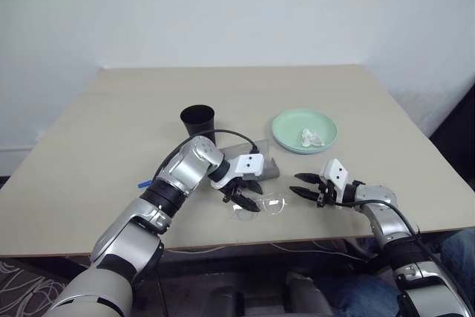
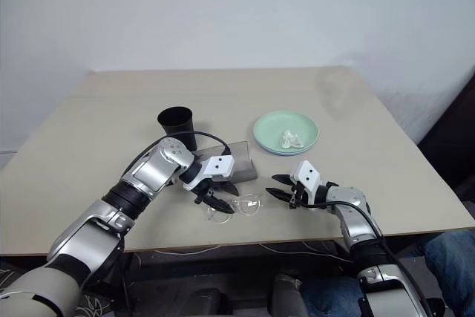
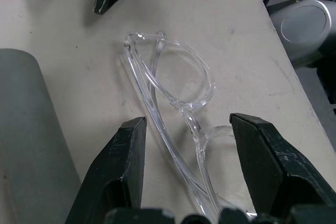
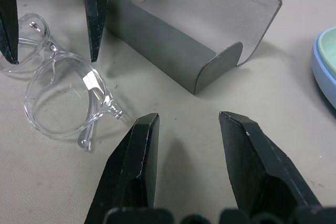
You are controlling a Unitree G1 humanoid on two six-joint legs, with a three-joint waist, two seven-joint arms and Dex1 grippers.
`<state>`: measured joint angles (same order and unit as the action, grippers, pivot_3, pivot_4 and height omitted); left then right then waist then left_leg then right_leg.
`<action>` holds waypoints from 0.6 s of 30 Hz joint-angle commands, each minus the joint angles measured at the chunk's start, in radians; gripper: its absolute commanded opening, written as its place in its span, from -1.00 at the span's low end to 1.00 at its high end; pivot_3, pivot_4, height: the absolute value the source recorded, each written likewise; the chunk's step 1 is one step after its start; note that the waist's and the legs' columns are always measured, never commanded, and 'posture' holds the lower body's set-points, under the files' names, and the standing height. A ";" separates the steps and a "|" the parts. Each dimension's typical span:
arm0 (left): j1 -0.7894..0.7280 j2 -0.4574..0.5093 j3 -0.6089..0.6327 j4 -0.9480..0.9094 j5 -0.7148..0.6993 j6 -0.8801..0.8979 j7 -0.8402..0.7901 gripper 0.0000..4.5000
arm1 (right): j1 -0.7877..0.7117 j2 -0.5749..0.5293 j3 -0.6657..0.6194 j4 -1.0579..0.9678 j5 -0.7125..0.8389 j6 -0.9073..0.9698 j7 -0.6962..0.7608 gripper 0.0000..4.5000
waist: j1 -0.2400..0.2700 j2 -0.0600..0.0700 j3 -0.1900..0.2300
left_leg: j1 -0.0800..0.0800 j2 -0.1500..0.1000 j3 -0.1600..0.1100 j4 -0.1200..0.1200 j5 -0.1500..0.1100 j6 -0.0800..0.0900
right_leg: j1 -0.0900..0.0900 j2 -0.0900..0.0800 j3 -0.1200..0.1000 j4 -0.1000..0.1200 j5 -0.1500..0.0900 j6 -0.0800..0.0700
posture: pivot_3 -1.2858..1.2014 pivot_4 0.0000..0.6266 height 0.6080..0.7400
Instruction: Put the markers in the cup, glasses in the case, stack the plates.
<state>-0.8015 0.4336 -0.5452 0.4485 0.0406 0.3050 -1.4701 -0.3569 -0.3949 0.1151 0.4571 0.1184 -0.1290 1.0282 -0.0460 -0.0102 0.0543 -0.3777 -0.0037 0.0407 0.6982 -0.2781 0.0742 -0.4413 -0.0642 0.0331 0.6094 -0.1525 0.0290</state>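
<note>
My left gripper [image 1: 246, 200] straddles the glasses [image 3: 176, 106] at table edge, jaws apart, no grip yet. Right gripper [image 1: 306, 186] open, empty. Case [image 4: 178, 51] behind, lid up. Plates [image 1: 304, 130] stacked; cup [image 1: 197, 122] farthest.

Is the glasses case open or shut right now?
Open: the case has its translucent lid standing up, and the grey tray looks empty.

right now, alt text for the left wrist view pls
The left gripper is open, its two black fingers straddling the clear glasses lying on the beige table. The grey case sits alongside.
</note>
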 commanded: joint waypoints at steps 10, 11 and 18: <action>0.004 0.003 0.035 -0.054 -0.033 0.046 -0.004 -0.54 | -0.024 -0.013 -0.016 -0.023 0.011 -0.021 -0.011 -0.13 | 0.000 0.000 0.000 | 0.000 0.000 0.001 0.000 0.000 0.001 | 0.000 0.000 0.002 0.000 0.000 0.000 | 0.03 -1.00 0.71; 0.004 0.003 0.035 -0.052 -0.032 0.045 -0.005 -0.54 | -0.025 -0.013 -0.016 -0.021 0.011 -0.022 -0.012 -0.13 | 0.000 0.000 0.000 | 0.000 0.000 0.001 0.000 0.000 0.001 | 0.000 0.000 0.002 0.000 0.000 0.000 | 0.03 -1.00 0.71; -0.003 0.000 0.044 -0.050 -0.041 0.052 -0.015 -0.98 | -0.031 -0.015 -0.016 -0.016 0.008 -0.027 -0.021 -0.13 | 0.000 0.000 0.000 | 0.001 0.000 0.002 0.000 0.000 0.001 | 0.000 0.000 0.003 0.000 0.000 0.000 | 0.03 -1.00 0.71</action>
<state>-0.7927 0.4338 -0.5247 0.4242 0.0173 0.3533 -1.4799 -0.3572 -0.4009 0.1151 0.4583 0.1178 -0.1345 1.0130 -0.0461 -0.0104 0.0541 -0.3771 -0.0037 0.0425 0.6987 -0.2779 0.0751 -0.4414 -0.0638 0.0356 0.6098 -0.1521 0.0294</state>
